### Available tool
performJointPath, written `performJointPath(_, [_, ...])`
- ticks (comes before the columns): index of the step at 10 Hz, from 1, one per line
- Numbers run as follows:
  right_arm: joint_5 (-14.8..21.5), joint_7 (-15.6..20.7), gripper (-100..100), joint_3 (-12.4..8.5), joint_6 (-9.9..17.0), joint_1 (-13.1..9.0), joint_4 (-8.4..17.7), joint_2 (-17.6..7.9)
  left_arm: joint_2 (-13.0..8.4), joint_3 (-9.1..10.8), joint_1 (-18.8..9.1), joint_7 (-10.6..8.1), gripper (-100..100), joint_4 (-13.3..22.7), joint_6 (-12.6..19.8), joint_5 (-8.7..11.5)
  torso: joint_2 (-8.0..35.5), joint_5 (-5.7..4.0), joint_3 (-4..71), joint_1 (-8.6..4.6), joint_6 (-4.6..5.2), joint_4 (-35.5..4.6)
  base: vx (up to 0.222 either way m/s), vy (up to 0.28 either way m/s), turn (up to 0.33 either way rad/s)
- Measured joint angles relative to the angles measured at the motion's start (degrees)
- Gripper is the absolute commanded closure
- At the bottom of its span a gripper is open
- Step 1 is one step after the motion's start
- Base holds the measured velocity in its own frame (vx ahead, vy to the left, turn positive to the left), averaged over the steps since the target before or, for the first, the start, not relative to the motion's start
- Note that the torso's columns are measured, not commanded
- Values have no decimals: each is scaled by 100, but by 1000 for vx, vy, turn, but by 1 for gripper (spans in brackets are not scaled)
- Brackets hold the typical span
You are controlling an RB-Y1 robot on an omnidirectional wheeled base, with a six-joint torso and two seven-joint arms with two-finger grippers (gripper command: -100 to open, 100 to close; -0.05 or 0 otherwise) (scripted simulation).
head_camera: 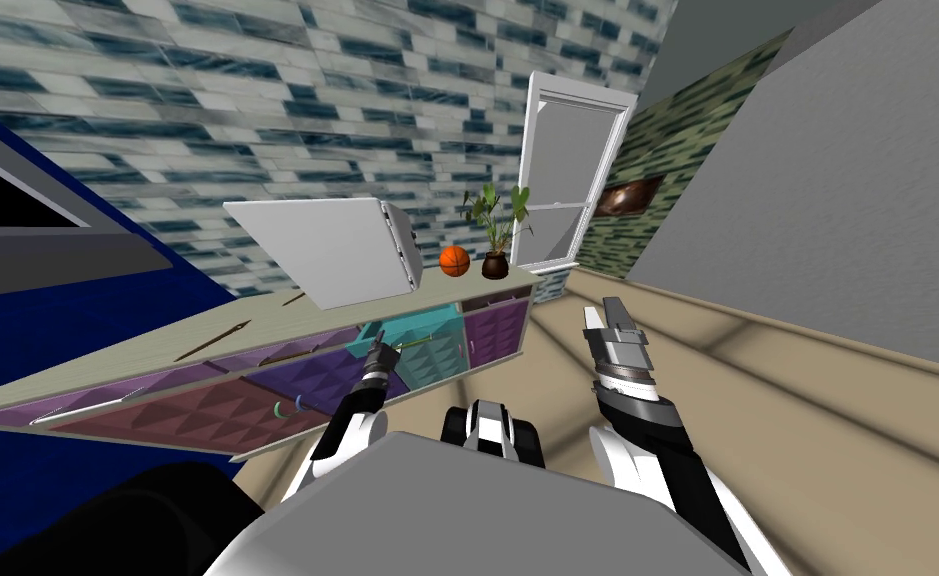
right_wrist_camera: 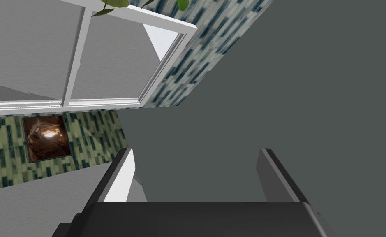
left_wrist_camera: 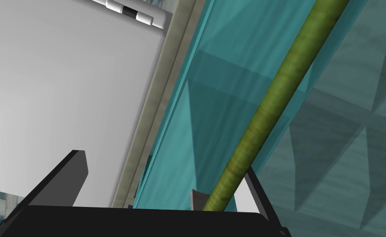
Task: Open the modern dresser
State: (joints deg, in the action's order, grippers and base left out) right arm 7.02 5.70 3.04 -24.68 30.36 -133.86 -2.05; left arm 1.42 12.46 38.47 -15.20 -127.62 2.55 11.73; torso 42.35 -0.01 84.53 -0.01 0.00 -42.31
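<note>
Long dresser (head_camera: 207,345) by the tiled wall (head_camera: 257,90), left claw (head_camera: 381,350) at its teal drawer (head_camera: 437,345), right claw (head_camera: 605,312) up over the floor (head_camera: 757,400), left fingers (left_wrist_camera: 75,173) wide apart around the green bar handle (left_wrist_camera: 270,107), right fingers (right_wrist_camera: 124,177) spread, holding nothing.

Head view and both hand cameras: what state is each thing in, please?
Left claw: open, fingers either side of the green handle.
Right claw: open, holding nothing.
Teal dresser front: cannot tell whether ajar.
Purple dresser fronts: look shut.
Window: looks shut.
</note>
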Motion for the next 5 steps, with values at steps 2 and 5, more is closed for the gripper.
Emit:
performJointPath(2, [0,0,0,0,0,0,0,0,26,-8,194,-30,-100,-283,174,21,14,-20,-2,-15,-3,-17,24,1,-21])
performJointPath(5, [0,0,0,0,0,0,0,0,29,2,317,-61,0,-455,324,44,28,-26,-11,-28,-3,-22,9,1,-1])
